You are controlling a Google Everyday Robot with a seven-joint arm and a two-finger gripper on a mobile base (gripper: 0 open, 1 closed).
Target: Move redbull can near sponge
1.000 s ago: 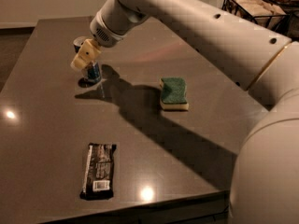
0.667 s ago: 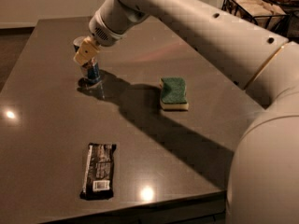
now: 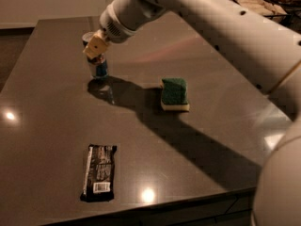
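Note:
The redbull can (image 3: 99,67) stands upright at the back left of the dark table (image 3: 207,140), blue and silver, with its silver top just showing behind the gripper. My gripper (image 3: 95,46) is shut around the can's upper part, with a pale yellow finger pad (image 3: 96,45) in front of it. The can's base is at or just above the tabletop. The sponge (image 3: 174,93), green on top with a pale yellow base, lies flat to the right of the can, about two hand widths away.
A flat black snack wrapper (image 3: 99,172) lies near the table's front edge at the left. My white arm (image 3: 216,27) reaches in from the right over the back of the table. A crate (image 3: 256,4) stands beyond the far right corner.
The gripper and the can have shifted a little to the right, toward the sponge, and slightly up. The sponge and wrapper have not moved.

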